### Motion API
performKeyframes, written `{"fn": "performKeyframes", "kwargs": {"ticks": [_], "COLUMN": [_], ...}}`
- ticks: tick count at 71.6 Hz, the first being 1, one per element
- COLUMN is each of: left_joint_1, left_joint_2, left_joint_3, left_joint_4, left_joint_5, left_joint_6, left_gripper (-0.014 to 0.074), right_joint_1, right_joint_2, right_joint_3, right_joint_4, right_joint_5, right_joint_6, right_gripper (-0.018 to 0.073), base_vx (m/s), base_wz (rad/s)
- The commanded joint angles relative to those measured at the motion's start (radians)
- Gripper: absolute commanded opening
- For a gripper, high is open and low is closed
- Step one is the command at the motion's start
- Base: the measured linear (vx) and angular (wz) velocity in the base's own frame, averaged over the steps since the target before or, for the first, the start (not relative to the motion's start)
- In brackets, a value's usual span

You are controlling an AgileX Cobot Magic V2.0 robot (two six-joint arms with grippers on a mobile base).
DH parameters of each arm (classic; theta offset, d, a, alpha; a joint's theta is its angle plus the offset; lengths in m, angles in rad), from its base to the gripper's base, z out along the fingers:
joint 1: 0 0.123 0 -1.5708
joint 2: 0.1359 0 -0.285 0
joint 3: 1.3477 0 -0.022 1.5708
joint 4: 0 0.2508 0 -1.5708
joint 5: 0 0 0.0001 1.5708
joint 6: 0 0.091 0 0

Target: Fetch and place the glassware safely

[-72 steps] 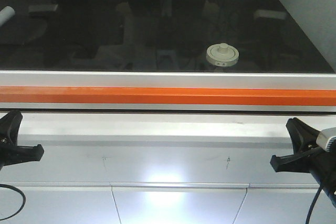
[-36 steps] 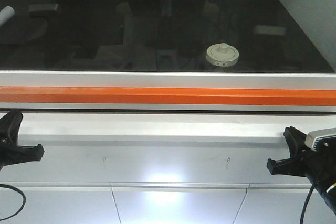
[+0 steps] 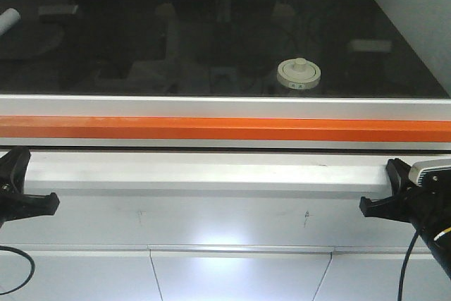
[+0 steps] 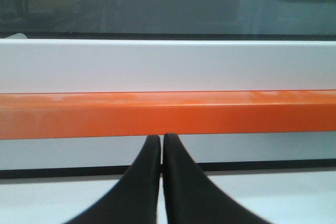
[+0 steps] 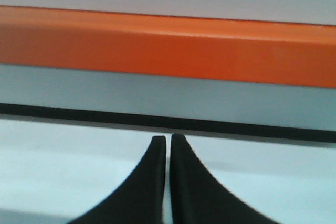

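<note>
The glassware, a small clear jar with a round cream-white knobbed lid (image 3: 299,74), stands on the dark surface behind the glass pane, right of centre. My left gripper (image 3: 20,156) is shut and empty at the lower left, below the orange bar; the left wrist view shows its closed tips (image 4: 161,139) pointing at that bar. My right gripper (image 3: 393,166) is shut and empty at the lower right; its closed tips (image 5: 168,139) show in the right wrist view over the white ledge. Both grippers are far from the jar, in front of the pane.
A white frame rail (image 3: 211,107) and an orange bar (image 3: 211,129) run across the full width between the grippers and the jar. A white ledge (image 3: 211,174) lies below them. A white cylinder (image 3: 8,19) lies at the far left behind the glass.
My right gripper dipped slightly and shifted a little, with more of its wrist in view. The left gripper and the jar have not moved.
</note>
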State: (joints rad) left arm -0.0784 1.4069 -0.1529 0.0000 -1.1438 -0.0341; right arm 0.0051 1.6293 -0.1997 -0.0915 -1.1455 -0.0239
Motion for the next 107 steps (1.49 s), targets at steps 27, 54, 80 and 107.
{"fn": "performKeyframes", "kwargs": {"ticks": [27,54,80,107], "left_joint_1": [-0.007,-0.007,-0.007,-0.007], "left_joint_2": [-0.013,-0.013,-0.013,-0.007], "left_joint_3": [-0.019,-0.019,-0.019,-0.019], "left_joint_4": [0.000,0.000,0.000,0.000], "left_joint_5": [-0.094,-0.094,-0.094,-0.085], "left_joint_6": [-0.010,-0.010,-0.010,-0.009], "left_gripper": [-0.0007,-0.0007,-0.0007,-0.0007], "right_joint_1": [0.000,0.000,0.000,0.000], "right_joint_2": [0.022,0.062,0.018,0.004], "right_joint_3": [-0.102,-0.152,-0.154,-0.154], "right_joint_4": [-0.010,-0.012,-0.017,-0.017], "right_joint_5": [-0.198,-0.198,-0.199,-0.199], "right_joint_6": [-0.019,-0.034,-0.054,-0.073], "right_gripper": [-0.0001,-0.0001,-0.0001,-0.0001], "base_vx": [0.00,0.00,0.00,0.00], "base_wz": [0.00,0.00,0.00,0.00]}}
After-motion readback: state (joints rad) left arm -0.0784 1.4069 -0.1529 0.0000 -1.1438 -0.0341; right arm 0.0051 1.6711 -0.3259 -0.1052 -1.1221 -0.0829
